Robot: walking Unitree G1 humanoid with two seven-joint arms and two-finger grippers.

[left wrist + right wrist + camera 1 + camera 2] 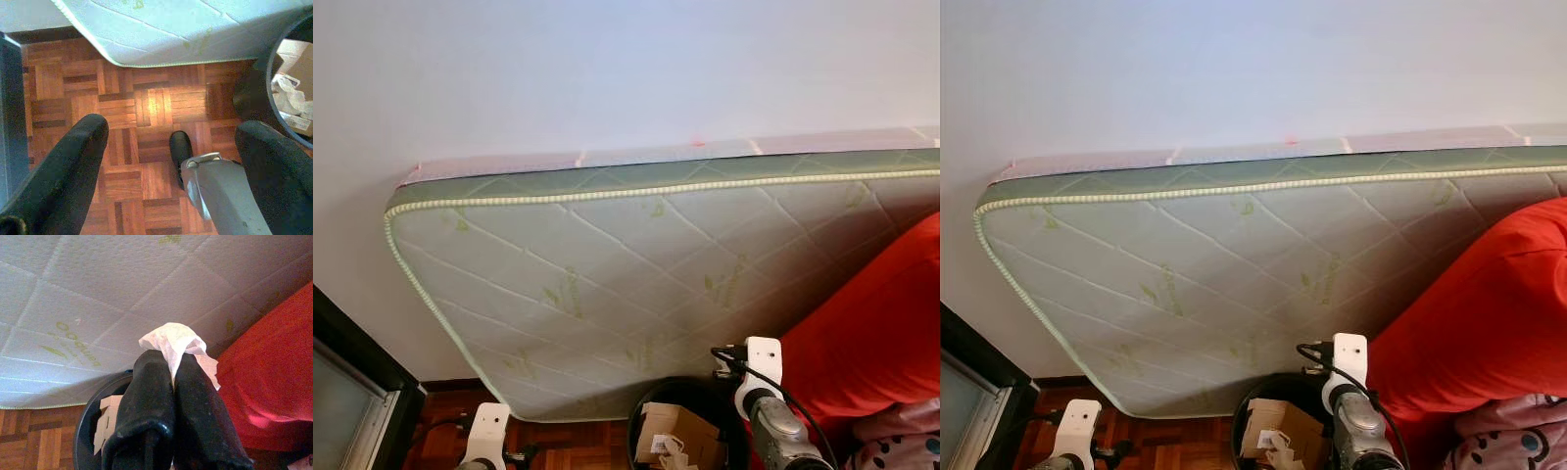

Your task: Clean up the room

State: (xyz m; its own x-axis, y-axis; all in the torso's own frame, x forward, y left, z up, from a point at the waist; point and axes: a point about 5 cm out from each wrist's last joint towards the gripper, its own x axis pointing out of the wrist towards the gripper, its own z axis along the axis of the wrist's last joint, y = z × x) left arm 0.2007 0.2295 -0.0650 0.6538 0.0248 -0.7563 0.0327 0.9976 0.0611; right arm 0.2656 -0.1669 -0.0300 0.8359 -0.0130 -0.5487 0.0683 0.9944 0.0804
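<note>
Nearest the camera, low in the head views, two silver arms rise from the bottom edge. At the right one's tip, the right end effector [173, 364] has its two black fingers [146, 396] pressed together, pinching one crumpled white tissue [173, 340] that sticks out past the fingertips. It hangs above one round black bin [641, 411], which stands on the floor (a parquet of small reddish wood blocks) [146, 107]. Inside the bin lie one brown cardboard box [671, 426] and some crumpled white wrapping [288, 98]; how many pieces of wrapping there are cannot be told.

On the other side, the left end effector [171, 147] hangs low over the bare parquet with its two fingers [73, 161] spread wide and nothing between them. Its wrist view also takes in part of the robot's own silver leg and black foot [181, 149] on the floor, and the bin's rim.

Just beyond the bin, one mattress [636, 274], pale green with a quilted diamond pattern and a corded edge, leans tilted against the white wall [607, 69], its lower corner on the floor. One large red cushion or cover [871, 333] lies against the mattress at the right, with a bit of pink patterned fabric [1508, 441] below it. At the far left stands a dark frame with a pale panel [352, 392].
</note>
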